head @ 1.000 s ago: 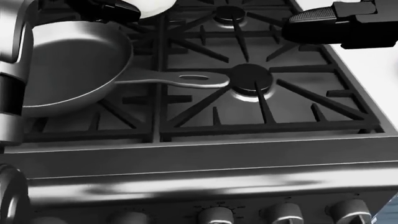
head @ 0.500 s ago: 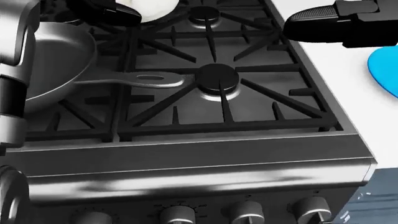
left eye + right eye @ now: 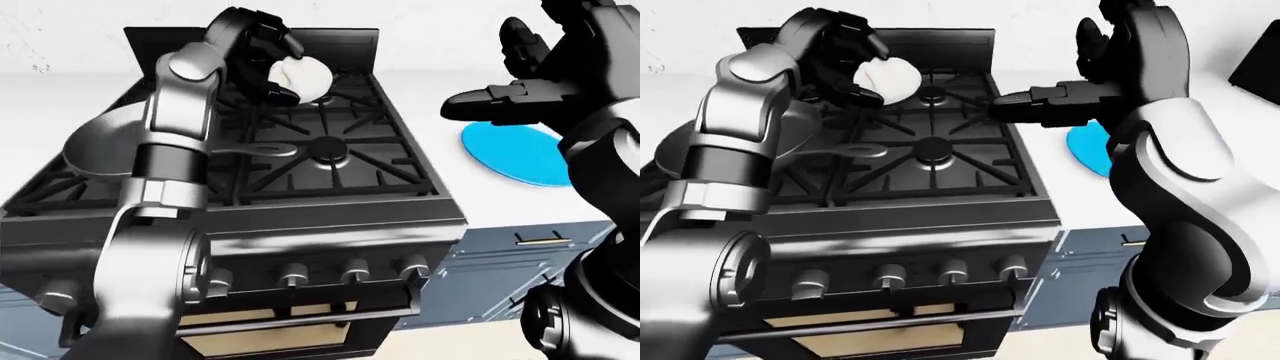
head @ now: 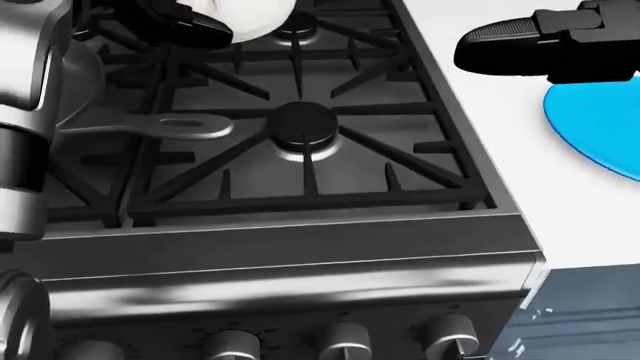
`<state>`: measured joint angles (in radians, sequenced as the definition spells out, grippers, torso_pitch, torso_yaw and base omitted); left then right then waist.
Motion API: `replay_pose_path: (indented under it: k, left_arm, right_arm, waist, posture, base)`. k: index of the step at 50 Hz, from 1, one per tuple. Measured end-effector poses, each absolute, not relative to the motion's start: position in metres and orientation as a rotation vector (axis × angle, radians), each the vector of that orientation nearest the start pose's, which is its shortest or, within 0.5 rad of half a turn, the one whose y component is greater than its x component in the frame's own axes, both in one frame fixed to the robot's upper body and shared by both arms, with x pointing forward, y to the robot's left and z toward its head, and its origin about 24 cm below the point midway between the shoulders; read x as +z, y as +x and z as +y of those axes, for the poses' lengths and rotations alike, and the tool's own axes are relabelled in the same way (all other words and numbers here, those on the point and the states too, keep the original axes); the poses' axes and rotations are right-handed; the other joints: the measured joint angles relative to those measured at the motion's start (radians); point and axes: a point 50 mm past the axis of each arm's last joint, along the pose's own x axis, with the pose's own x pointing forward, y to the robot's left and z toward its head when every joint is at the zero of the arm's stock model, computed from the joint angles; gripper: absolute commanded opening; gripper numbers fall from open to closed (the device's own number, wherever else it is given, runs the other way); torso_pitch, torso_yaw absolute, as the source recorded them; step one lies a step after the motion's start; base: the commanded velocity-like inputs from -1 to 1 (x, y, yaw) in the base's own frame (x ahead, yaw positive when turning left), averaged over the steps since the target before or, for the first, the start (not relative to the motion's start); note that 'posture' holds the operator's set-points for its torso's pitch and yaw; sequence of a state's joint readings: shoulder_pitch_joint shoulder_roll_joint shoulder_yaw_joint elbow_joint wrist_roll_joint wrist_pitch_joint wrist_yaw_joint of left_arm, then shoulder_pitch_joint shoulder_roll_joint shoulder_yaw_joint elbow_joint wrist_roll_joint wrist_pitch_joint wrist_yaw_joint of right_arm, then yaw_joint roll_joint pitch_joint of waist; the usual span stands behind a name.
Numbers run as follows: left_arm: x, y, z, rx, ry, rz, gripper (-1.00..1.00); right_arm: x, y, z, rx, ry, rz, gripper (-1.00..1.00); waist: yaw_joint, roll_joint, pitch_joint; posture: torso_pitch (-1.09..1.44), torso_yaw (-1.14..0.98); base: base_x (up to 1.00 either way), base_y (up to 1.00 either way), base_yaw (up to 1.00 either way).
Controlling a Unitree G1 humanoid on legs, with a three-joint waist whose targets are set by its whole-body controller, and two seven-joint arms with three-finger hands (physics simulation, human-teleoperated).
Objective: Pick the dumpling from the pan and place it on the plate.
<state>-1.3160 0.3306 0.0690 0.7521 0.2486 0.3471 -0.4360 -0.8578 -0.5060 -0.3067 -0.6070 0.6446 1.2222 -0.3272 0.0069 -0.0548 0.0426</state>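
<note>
**Dumpling lifted clear of the pan, in the left hand above the stove**

The dumpling (image 3: 298, 76) is a pale, off-white, rounded lump with a smooth surface and a soft fold along its upper edge. It is held in the air above the burners at the top of the stove (image 3: 300, 161), in the left-eye view, with the dark fingers of the left hand (image 3: 272, 61) clamped round its left side. In the head view only its lower edge shows at the top of the frame.

The pan (image 3: 105, 146) sits on the stove's left burners, a grey metal skillet whose handle (image 4: 165, 129) points right toward the centre burner (image 4: 302, 124). Most of the pan's bowl is hidden behind the left arm.

The plate (image 3: 515, 150) is a flat, bright blue disc lying on the white desk (image 3: 455, 191) to the right of the stove, well apart from the dumpling. The right hand (image 3: 500, 105) hovers over the plate's left edge with its fingers stretched out and apart, holding nothing.

A row of knobs (image 3: 355, 270) runs along the stove's lower face.
</note>
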Motion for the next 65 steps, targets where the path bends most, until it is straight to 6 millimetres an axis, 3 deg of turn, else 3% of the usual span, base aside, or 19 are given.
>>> replay_pose_path:
  k: [6,10,11,14,17,21,24,26,29,35,39,41,43,46,50,53,54,58,65]
  left_arm:
    - [0.308,0.410,0.151,-0.254,0.490,-0.151,-0.58]
    - [0.311,0.409,0.153,-0.247,0.491,-0.163,-0.58]
    - [0.310,0.409,0.155,-0.241,0.490,-0.162,-0.58]
    - [0.301,0.411,0.162,-0.224,0.482,-0.120,-0.58]
    - [0.302,0.411,0.161,-0.225,0.485,-0.113,-0.58]
    - [0.310,0.409,0.158,-0.228,0.487,-0.147,-0.59]
    - [0.312,0.409,0.156,-0.231,0.488,-0.161,-0.58]
    - [0.307,0.410,0.149,-0.255,0.491,-0.156,-0.58]
    - [0.301,0.411,0.144,-0.280,0.494,-0.133,-0.58]
    - [0.310,0.410,0.150,-0.254,0.489,-0.153,-0.58]
    - [0.314,0.409,0.151,-0.247,0.493,-0.170,-0.58]
    - [0.311,0.409,0.156,-0.236,0.489,-0.158,-0.59]
    - [0.305,0.411,0.160,-0.227,0.484,-0.128,-0.58]
    - [0.304,0.411,0.158,-0.229,0.495,-0.119,-0.58]
    - [0.311,0.410,0.156,-0.233,0.500,-0.147,-0.58]
    - [0.316,0.409,0.155,-0.230,0.503,-0.165,-0.58]
    - [0.314,0.409,0.152,-0.238,0.502,-0.170,-0.58]
    - [0.305,0.411,0.144,-0.277,0.506,-0.139,-0.58]
    - [0.315,0.409,0.150,-0.249,0.504,-0.163,-0.58]
  right_arm:
    - [0.320,0.261,-0.186,-0.020,-0.065,-0.312,1.00]
    - [0.321,0.261,-0.184,-0.014,-0.064,-0.313,1.00]
    - [0.320,0.261,-0.182,-0.005,-0.064,-0.309,1.00]
    - [0.317,0.262,-0.178,0.024,-0.075,-0.287,1.00]
    - [0.319,0.262,-0.180,0.017,-0.072,-0.297,1.00]
    - [0.322,0.260,-0.181,0.009,-0.070,-0.320,1.00]
    - [0.323,0.259,-0.182,0.006,-0.070,-0.322,1.00]
    - [0.321,0.259,-0.186,-0.014,-0.064,-0.312,1.00]
    - [0.320,0.260,-0.189,-0.034,-0.062,-0.298,1.00]
    - [0.323,0.258,-0.187,-0.025,-0.065,-0.318,1.00]
    - [0.323,0.259,-0.186,-0.018,-0.065,-0.316,1.00]
    - [0.319,0.260,-0.182,0.002,-0.068,-0.303,1.00]
    - [0.317,0.261,-0.180,0.020,-0.074,-0.291,1.00]
    - [0.320,0.261,-0.181,0.015,-0.072,-0.299,1.00]
    - [0.323,0.258,-0.181,0.008,-0.070,-0.323,1.00]
    - [0.324,0.258,-0.182,0.008,-0.070,-0.324,1.00]
    - [0.323,0.259,-0.184,-0.002,-0.068,-0.318,1.00]
    - [0.321,0.260,-0.188,-0.031,-0.064,-0.298,1.00]
    - [0.322,0.259,-0.187,-0.024,-0.064,-0.314,1.00]
  waist:
    - [0.009,0.050,0.002]
    - [0.008,0.098,-0.006]
    - [0.014,0.085,-0.003]
    - [0.014,0.085,-0.004]
    - [0.008,0.064,-0.008]
    - [0.011,0.019,-0.004]
    - [0.013,-0.034,-0.013]
    - [0.003,-0.014,-0.003]
    - [0.000,-0.003,0.000]
    - [0.010,0.048,0.003]
    - [0.007,0.098,-0.007]
    - [0.014,0.080,-0.003]
    - [0.013,0.084,-0.005]
    - [0.007,0.066,-0.008]
    - [0.009,0.021,-0.004]
    - [0.011,-0.039,-0.012]
    - [0.004,-0.024,-0.008]
    - [-0.003,-0.011,-0.003]
    - [0.009,0.058,0.003]
  posture:
    - [0.00,0.00]
    - [0.00,0.00]
    - [0.00,0.00]
    - [0.00,0.00]
    - [0.00,0.00]
    - [0.00,0.00]
    - [0.00,0.00]
    - [0.00,0.00]
    - [0.00,0.00]
    - [0.00,0.00]
    - [0.00,0.00]
    - [0.00,0.00]
    - [0.00,0.00]
    - [0.00,0.00]
    - [0.00,0.00]
    - [0.00,0.00]
    - [0.00,0.00]
    - [0.00,0.00]
    - [0.00,0.00]
  base:
    - [0.00,-0.11,0.00]
    - [0.00,-0.11,0.00]
    - [0.00,-0.12,0.00]
    - [0.00,-0.11,0.00]
    - [0.00,-0.11,0.00]
    - [0.00,-0.11,0.00]
    - [0.00,-0.11,0.00]
    - [0.00,-0.11,0.00]
    - [0.00,-0.12,0.00]
    - [0.00,-0.11,0.00]
    - [0.00,-0.11,0.00]
    - [0.00,-0.11,0.00]
    - [0.00,-0.11,0.00]
    - [0.00,-0.11,0.00]
    - [0.00,-0.11,0.00]
    - [0.00,-0.11,0.00]
    - [0.00,-0.11,0.00]
    - [0.00,-0.12,0.00]
    - [0.00,-0.11,0.00]
